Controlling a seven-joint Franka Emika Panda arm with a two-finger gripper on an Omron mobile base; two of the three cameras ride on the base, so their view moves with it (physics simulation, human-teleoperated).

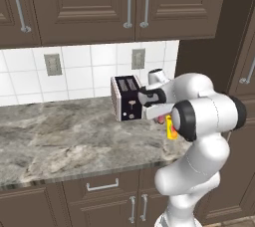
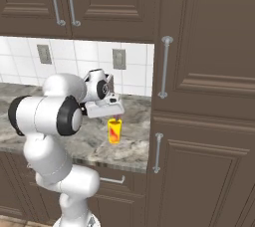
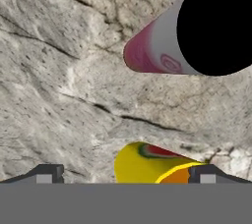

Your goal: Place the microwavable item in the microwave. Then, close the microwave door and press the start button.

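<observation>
Pincer [image 3: 123, 173] hangs above the worktop [image 1: 64, 141] with its jaws spread wide and nothing between them, looking almost straight down. The small yellow cup [image 2: 114, 131] stands upright on the stone just below it, close to the front right corner of the worktop and near the tall brown cabinet [image 2: 204, 121]. In the hand view the cup [image 3: 147, 164] sits low between the two tips, nearer the right one than the left.

That off-centre line is the main risk, as I judge it: if the hand drops as it stands, the right fingertip [image 3: 209, 174] could land on the rim and tip the cup instead of straddling it. The slim pink bottle [image 3: 157, 46] with its black cap stands just beside the cup and reaches higher, so a small sideways correction toward it could knock it over.

Room is tight on the right, where the cabinet side rises close by, and the worktop's front edge is not far from the cup, so a nudged cup could roll off. The toaster [image 1: 127, 97] stands behind, near the tiled wall. Open stone lies to the left, the freer side for any approach or retreat.
</observation>
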